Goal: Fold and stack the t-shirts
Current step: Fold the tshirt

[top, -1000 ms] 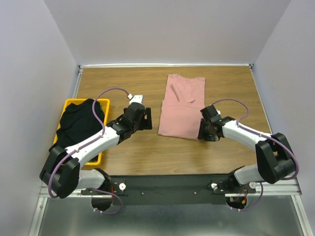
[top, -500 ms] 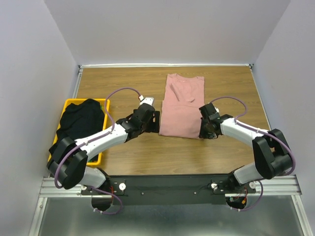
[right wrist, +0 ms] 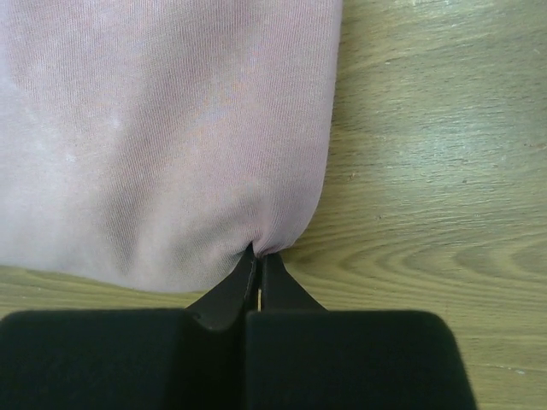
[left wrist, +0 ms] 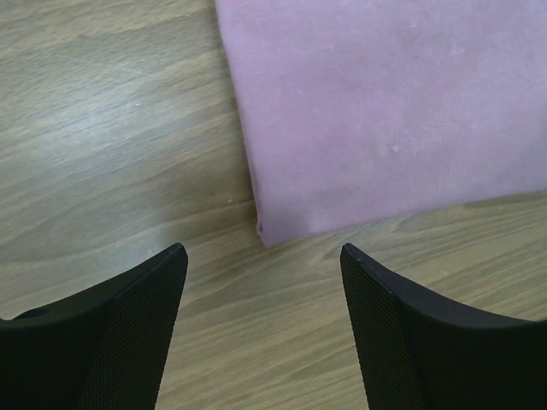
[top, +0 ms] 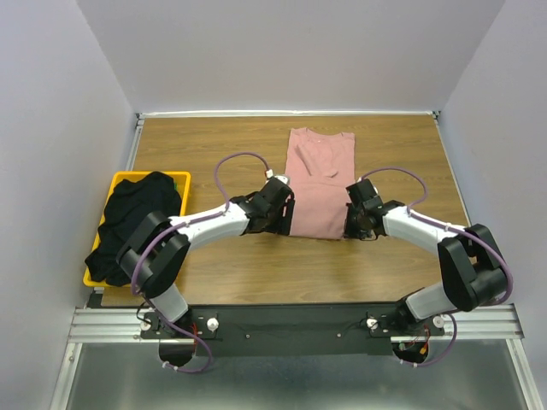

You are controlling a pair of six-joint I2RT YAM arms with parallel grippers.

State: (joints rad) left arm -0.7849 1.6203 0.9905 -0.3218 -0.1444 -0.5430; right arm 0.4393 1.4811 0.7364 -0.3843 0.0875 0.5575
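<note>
The pink t-shirt [top: 314,184] is found folded into a long narrow panel, lying flat on the wooden counter [top: 214,145] right of centre, with the collar end toward the far edge and the hem end toward the arms. A small fold of cloth is noted across its upper part. The right tool [right wrist: 257,266] is seen at the near right corner of the pink t-shirt, its fingers closed together on the edge of the cloth; the fabric is puckered where it is pinched. The left tool [left wrist: 263,254] is positioned at the near left corner of the same shirt with its fingers spread wide apart; in the left wrist view the corner lies between and just beyond the two fingertips, and no cloth is held. Whether these fingertips touch the counter cannot be told. A black t-shirt [top: 137,218] is recorded heaped in the yellow basket [top: 178,178] at the left side of the counter, spilling over its near rim, well apart from both tools.
</note>
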